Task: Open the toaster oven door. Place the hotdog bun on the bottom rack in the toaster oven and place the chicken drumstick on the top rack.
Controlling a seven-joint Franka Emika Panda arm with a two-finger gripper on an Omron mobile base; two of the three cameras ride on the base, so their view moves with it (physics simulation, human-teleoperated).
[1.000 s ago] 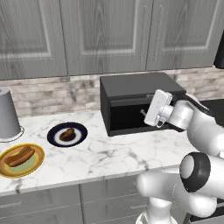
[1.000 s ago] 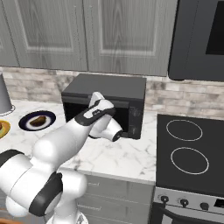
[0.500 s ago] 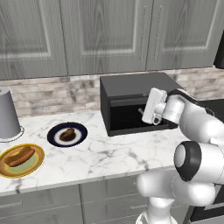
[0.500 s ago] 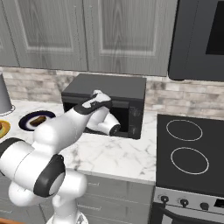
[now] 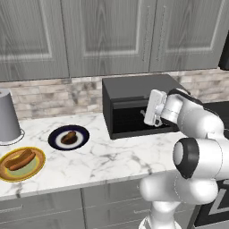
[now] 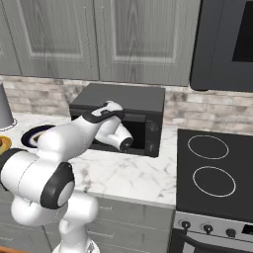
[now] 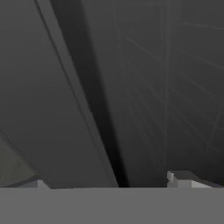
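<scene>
My gripper (image 5: 147,115) is right at the front of the big black boxy toaster oven (image 5: 134,96) on the white marble worktop (image 5: 103,156), jaws spread wide. I should catch the door's top edge squarely and pull down slowly.

Counter (image 5: 94,163): white marble, grey veins.
Cabinets (image 5: 107,36): grey, above the counter.
Stovetop (image 6: 212,173): black, two ring marks.
Paper towel roll: grey, far left by the wall.
Plates: blue (image 5: 57,139), yellow (image 5: 39,165).
</scene>
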